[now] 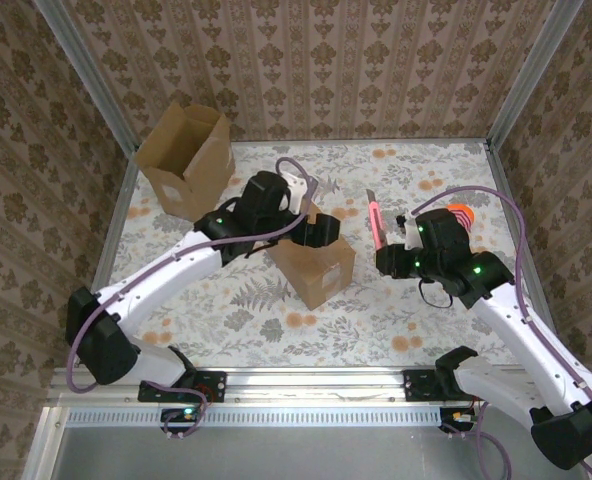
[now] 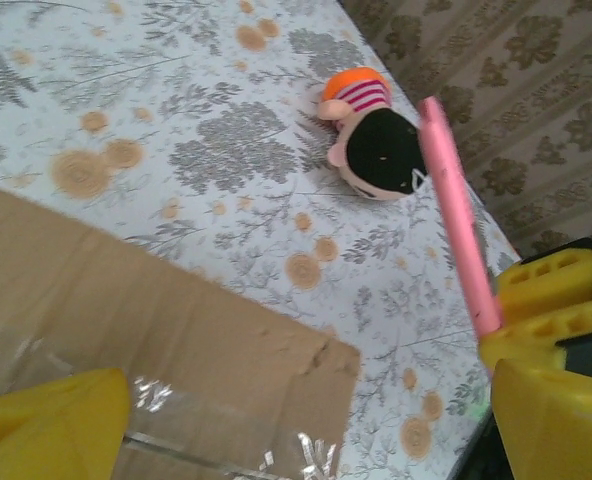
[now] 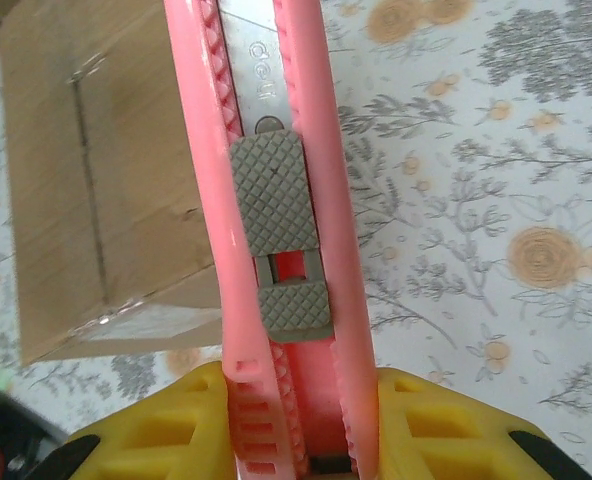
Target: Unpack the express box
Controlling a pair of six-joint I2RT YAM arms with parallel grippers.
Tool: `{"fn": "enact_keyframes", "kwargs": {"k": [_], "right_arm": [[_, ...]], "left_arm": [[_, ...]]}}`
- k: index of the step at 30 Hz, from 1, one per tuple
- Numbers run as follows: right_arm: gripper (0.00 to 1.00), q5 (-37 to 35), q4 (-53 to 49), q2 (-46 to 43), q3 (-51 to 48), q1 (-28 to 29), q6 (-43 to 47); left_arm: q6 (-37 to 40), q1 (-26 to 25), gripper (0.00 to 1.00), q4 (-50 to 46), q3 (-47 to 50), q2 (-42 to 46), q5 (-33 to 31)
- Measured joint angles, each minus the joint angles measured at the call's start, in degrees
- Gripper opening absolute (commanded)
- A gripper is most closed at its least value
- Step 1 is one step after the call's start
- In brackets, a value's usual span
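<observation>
The small brown taped express box (image 1: 316,268) sits mid-table. Its top (image 2: 156,320) fills the lower left of the left wrist view, with clear tape along its seam. My left gripper (image 1: 321,230) hovers over the box's back edge, open, its yellow fingers (image 2: 46,415) spread wide above the cardboard. My right gripper (image 1: 386,255) is just right of the box and is shut on a pink box cutter (image 3: 276,180). The cutter (image 1: 376,222) points away from me, its grey slider facing the wrist camera. The box (image 3: 106,200) lies left of the blade.
A larger open cardboard box (image 1: 186,160) stands at the back left corner. A small doll (image 2: 371,140) with black hair lies on the floral tablecloth at the right (image 1: 460,213), behind the right arm. Patterned walls enclose the table.
</observation>
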State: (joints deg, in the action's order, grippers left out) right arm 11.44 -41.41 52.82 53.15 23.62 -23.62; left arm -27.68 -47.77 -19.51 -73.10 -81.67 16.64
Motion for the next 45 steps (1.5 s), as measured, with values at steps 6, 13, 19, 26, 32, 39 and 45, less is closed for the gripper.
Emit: {"fn": "enact_keyframes", "kwargs": {"k": [6, 13, 19, 26, 32, 39, 45], "right_arm": [[0.17, 3.4, 1.2, 0.0, 0.3, 2.8, 0.1], [0.16, 4.1, 3.0, 0.6, 0.7, 5.7, -0.2], [0.16, 4.1, 4.0, 1.4, 1.2, 7.2, -0.2], [0.16, 4.1, 4.0, 1.5, 1.2, 7.5, -0.2], [0.16, 4.1, 4.1, 1.7, 1.2, 7.8, -0.3], [0.19, 3.6, 5.2, 2.6, 1.2, 7.8, -0.3], [0.56, 3.4, 5.5, 2.5, 1.2, 7.8, -1.0]], "left_arm": [[-1.2, -2.3, 0.87, 3.6, -2.6, -4.0, 2.1], [-2.7, -3.7, 0.79, 6.1, -3.5, -7.2, 3.3], [-3.5, -3.6, 0.67, 6.4, -4.0, -7.8, 3.0], [-3.9, -3.6, 0.50, 7.5, -4.3, -7.8, 2.8], [-4.3, -3.6, 0.29, 7.6, -4.4, -7.9, 2.9], [-5.9, -4.3, 0.00, 9.5, -6.2, -8.2, 4.5], [-6.2, -4.0, 0.00, 10.3, -6.1, -8.3, 5.1]]}}
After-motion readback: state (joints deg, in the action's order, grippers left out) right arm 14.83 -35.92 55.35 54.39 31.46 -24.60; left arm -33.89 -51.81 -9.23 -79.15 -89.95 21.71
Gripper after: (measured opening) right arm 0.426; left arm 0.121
